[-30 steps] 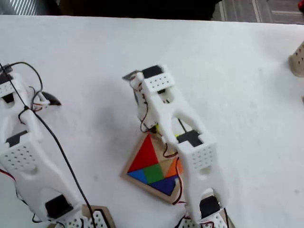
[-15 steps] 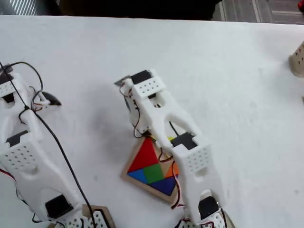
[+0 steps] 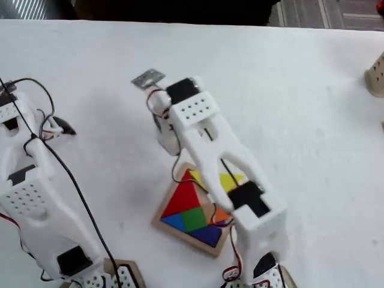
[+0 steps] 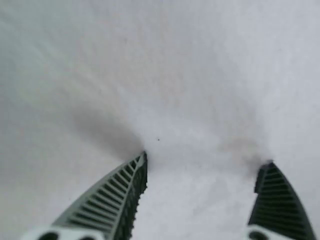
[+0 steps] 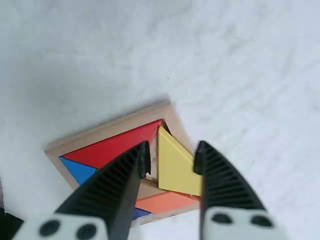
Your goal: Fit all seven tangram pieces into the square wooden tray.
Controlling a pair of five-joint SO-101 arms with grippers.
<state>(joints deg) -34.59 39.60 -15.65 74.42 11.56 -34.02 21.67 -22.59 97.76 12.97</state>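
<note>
Bright, even light washes the white bench point(image 3: 312, 90); a soft grey shadow pools just beside the left end effector point(image 4: 206, 159), edges diffuse.

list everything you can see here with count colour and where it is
table: one, white, under everything
tray: one, wooden, near side of the table
red piece: one, red, in the tray
yellow piece: one, yellow, in the tray beside the red
green piece: one, green, tray middle
blue piece: one, light blue, in the tray
dark blue piece: one, in the tray
orange piece: one, orange, in the tray
perforated block: one, tan, table's far right edge
left claw: one, dark, open over bare table
right claw: one, black, open above the yellow piece
</note>
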